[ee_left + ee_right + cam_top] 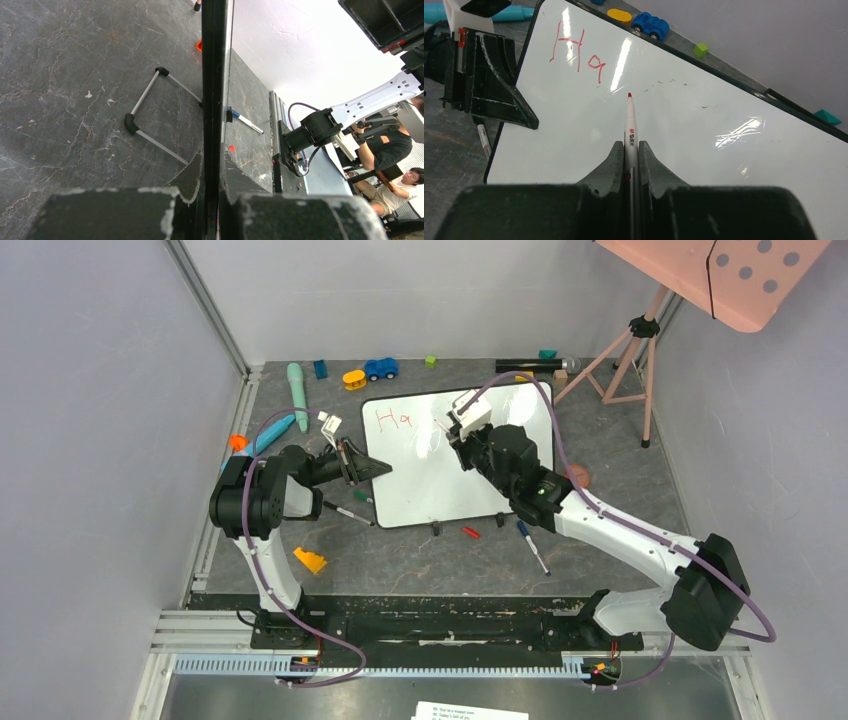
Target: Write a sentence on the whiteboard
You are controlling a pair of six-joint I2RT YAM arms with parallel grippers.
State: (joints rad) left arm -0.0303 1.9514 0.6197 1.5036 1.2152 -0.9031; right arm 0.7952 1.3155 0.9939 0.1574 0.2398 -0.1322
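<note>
My right hand (629,147) grips the marker (630,117), my left hand (212,172) pinches the whiteboard (425,480); pressing hard ahead could skid it and warp the sentence (576,50).

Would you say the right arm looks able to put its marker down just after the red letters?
Probably yes: the right gripper points the red marker at bare whiteboard just beyond the letters, nothing between.

Bright, even light from above; shadows on the table (400,560) are faint and soft. Ahead of my right jaws, white glare streaks cross the glossy whiteboard (704,165). The marker (630,131) between those jaws is sharp; the jaws themselves blur. Up-right of my left jaws, the background washes out white.
</note>
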